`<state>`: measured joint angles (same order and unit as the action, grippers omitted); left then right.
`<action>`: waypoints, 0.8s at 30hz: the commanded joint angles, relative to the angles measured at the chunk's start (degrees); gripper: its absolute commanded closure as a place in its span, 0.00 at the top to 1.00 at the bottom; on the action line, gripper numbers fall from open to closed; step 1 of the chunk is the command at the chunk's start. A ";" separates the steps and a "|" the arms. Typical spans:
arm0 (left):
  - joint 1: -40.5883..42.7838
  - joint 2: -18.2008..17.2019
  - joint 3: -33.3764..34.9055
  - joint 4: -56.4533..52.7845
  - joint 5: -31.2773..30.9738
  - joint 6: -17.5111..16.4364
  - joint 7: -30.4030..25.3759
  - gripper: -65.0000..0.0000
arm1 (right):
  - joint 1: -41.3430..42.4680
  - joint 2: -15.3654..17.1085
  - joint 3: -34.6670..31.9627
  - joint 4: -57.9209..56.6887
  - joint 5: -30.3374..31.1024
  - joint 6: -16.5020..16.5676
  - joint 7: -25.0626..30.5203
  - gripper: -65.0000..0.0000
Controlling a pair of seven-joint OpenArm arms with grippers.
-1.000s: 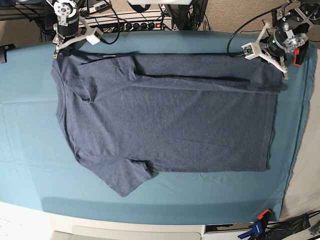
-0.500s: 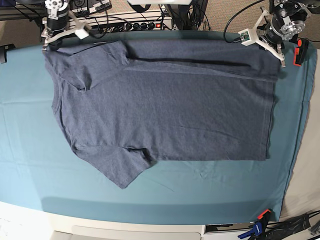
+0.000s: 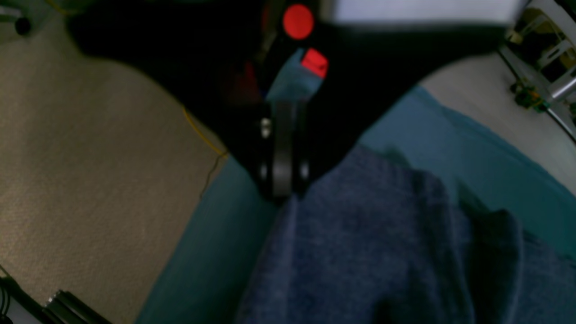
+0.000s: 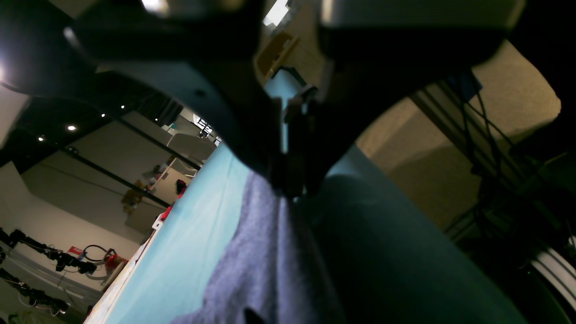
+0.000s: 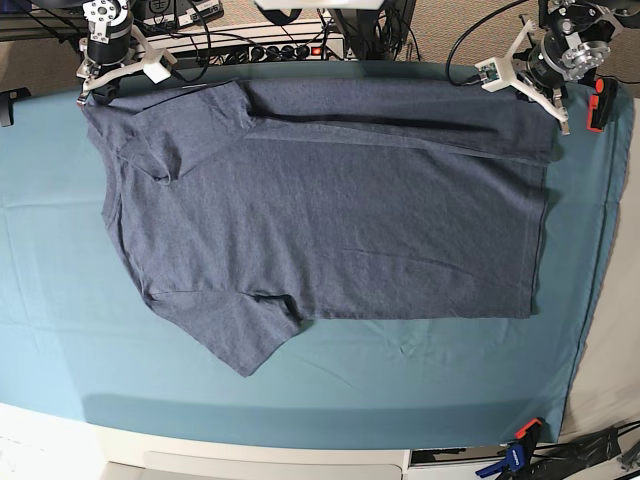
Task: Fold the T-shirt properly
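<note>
Item: the shirt (image 5: pixel 330 210), blue-grey, short-sleeved. It lies spread over the middle of the bench (image 5: pixel 60 330), plain side up, with no lettering that we can see. Its far edge runs along the far edge of the bench. One sleeve points toward the near-left corner; the other sleeve is turned in near the far-left corner.

Step in hand, as we judge it: the far edge of the shirt is held at both ends, stretched between the two arms, along a lengthwise fold. Only the far side is folded over so far, so we put the task at an early stage.

Next move, as we judge it: both grippers open and let go of the held edge.

Right gripper (image 4: pixel 294 191): at the far-left corner. Its fingers (image 4: pixel 265 135) are closed to a thin gap, and the shirt's edge is pinched at the tips.

Left gripper (image 3: pixel 281 195): at the far-right corner. Its fingers (image 3: pixel 283 157) are pressed together; the cloth meets the tips and hangs from them, lifted a little off the bench.

Risk, as we judge it: uneven pull would skew the hem.
</note>
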<state>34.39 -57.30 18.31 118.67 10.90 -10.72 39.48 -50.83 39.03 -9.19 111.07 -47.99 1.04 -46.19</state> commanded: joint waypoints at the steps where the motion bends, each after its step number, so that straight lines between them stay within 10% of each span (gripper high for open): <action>1: 0.07 -1.07 -0.48 0.66 0.92 0.68 1.68 0.00 | -0.42 0.81 0.68 0.66 -0.94 -0.87 -1.38 0.00; 24: 0.04 -0.66 -0.48 0.66 0.90 0.39 1.60 0.09 | -0.42 0.81 0.68 0.66 2.19 4.28 0.63 0.00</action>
<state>34.39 -56.88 18.31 118.65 11.16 -10.74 40.95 -50.83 39.03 -9.10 111.07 -45.08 5.69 -44.77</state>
